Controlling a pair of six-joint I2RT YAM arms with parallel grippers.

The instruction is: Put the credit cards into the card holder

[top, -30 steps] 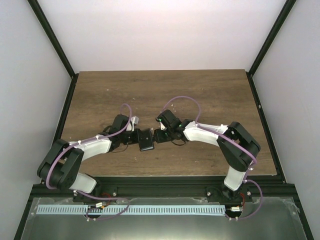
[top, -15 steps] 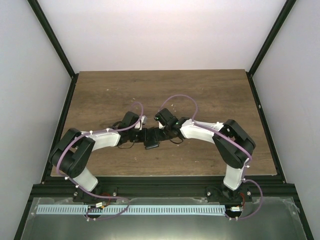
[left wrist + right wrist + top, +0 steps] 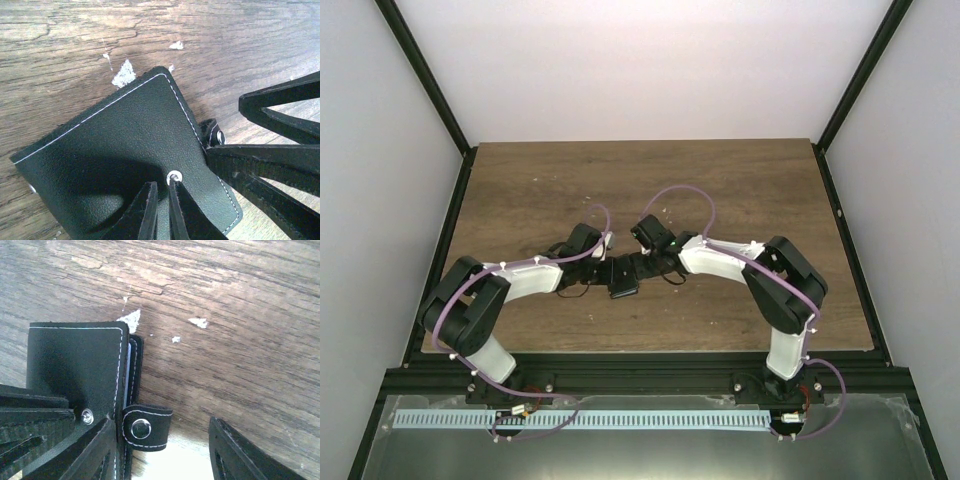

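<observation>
The black card holder (image 3: 120, 150) with white stitching lies on the wood table, closed, with a small metal stud (image 3: 174, 176) on its cover. My left gripper (image 3: 161, 186) is shut, its tips resting on the cover beside the stud. My right gripper (image 3: 160, 422) is open; one finger (image 3: 75, 450) lies over the holder's cover (image 3: 75, 360) and the snap strap (image 3: 145, 429) sits loose between the jaws. A thin white card edge (image 3: 127, 370) shows between the covers; the other credit cards are hidden. In the top view both grippers meet over the holder (image 3: 623, 290).
Pale chipped spots (image 3: 124, 76) mark the wood just beyond the holder. Black frame posts (image 3: 430, 100) and white walls enclose the table, with a metal rail (image 3: 620, 375) along its near edge.
My left arm has swung right and both grippers have closed in over the card holder. The holder looks smaller and has shifted slightly right. Little has moved in the last half second.
</observation>
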